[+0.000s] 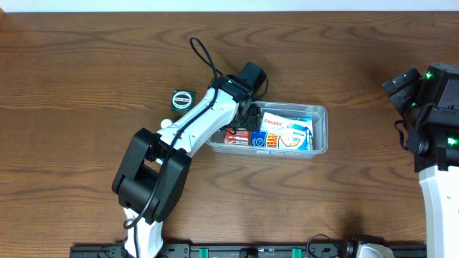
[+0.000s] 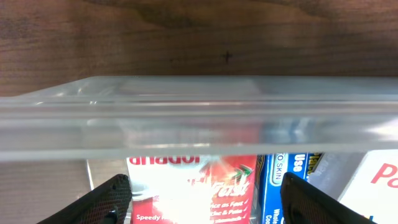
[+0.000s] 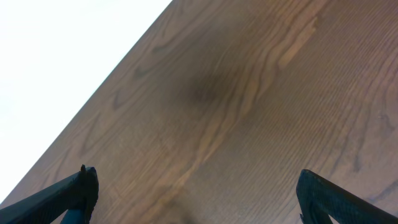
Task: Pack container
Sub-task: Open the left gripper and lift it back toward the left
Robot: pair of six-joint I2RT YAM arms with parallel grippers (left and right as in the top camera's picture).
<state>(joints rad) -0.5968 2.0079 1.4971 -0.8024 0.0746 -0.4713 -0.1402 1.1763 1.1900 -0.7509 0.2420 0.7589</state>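
Observation:
The clear plastic container (image 1: 323,123) lies at the table's middle, and its rim (image 2: 199,115) crosses the left wrist view. Inside it are a red medicine box (image 1: 236,135), a blue box (image 1: 267,140) and a white Panadol box (image 1: 276,123). My left gripper (image 1: 244,117) reaches into the container's left end. Its jaws (image 2: 205,202) are open, one on each side of the red box (image 2: 193,186), with the blue box (image 2: 283,183) just inside the right finger. My right gripper (image 1: 401,84) is open and empty (image 3: 199,193) over bare wood at the far right.
A small dark green box with a round label (image 1: 183,98) sits on the table left of the container, beside my left arm. The table's far edge shows in the right wrist view (image 3: 93,93).

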